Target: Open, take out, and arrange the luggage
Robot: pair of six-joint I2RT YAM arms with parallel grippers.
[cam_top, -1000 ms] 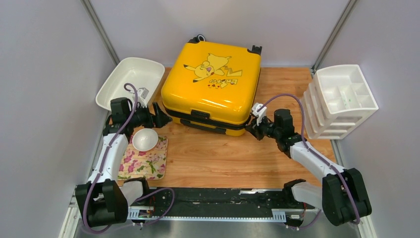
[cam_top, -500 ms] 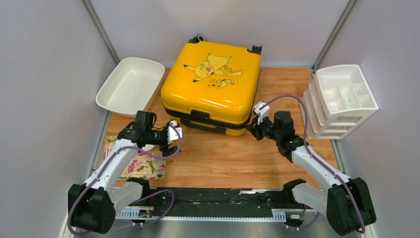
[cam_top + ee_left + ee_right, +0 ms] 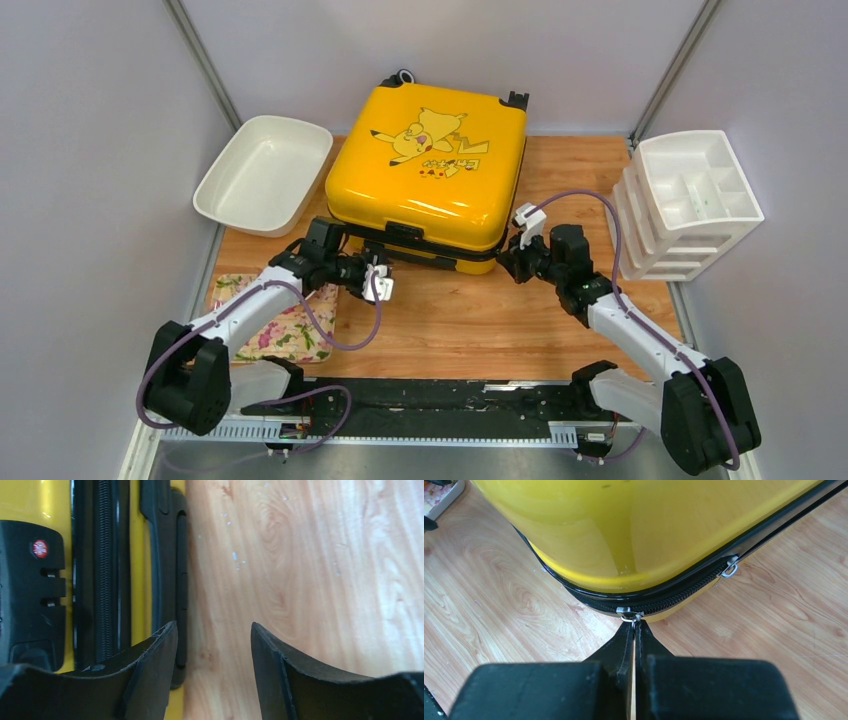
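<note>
The yellow luggage (image 3: pixel 425 170) with a Pikachu print lies flat and closed at the back middle of the table. My left gripper (image 3: pixel 375 270) is open and empty at the case's front side, low over the wood. In the left wrist view my left gripper (image 3: pixel 212 632) has one finger over the end of the black carry handle (image 3: pixel 172 555), beside the black lock (image 3: pixel 30 580) and the zipper (image 3: pixel 105 555). My right gripper (image 3: pixel 503 262) is at the front right corner. In the right wrist view my right gripper (image 3: pixel 634 622) is shut on a metal zipper pull (image 3: pixel 629 614). A second pull (image 3: pixel 730 570) hangs further along.
A white basin (image 3: pixel 262 175) sits at the back left. A white stack of drawer trays (image 3: pixel 685 205) stands at the right edge. A floral cloth (image 3: pixel 290 325) lies at the front left under my left arm. Bare wood (image 3: pixel 480 310) lies in front of the case.
My left arm has swung right, from beside the basin across the floral cloth to the case's front by the handle. My right gripper has stayed at the front right corner.
</note>
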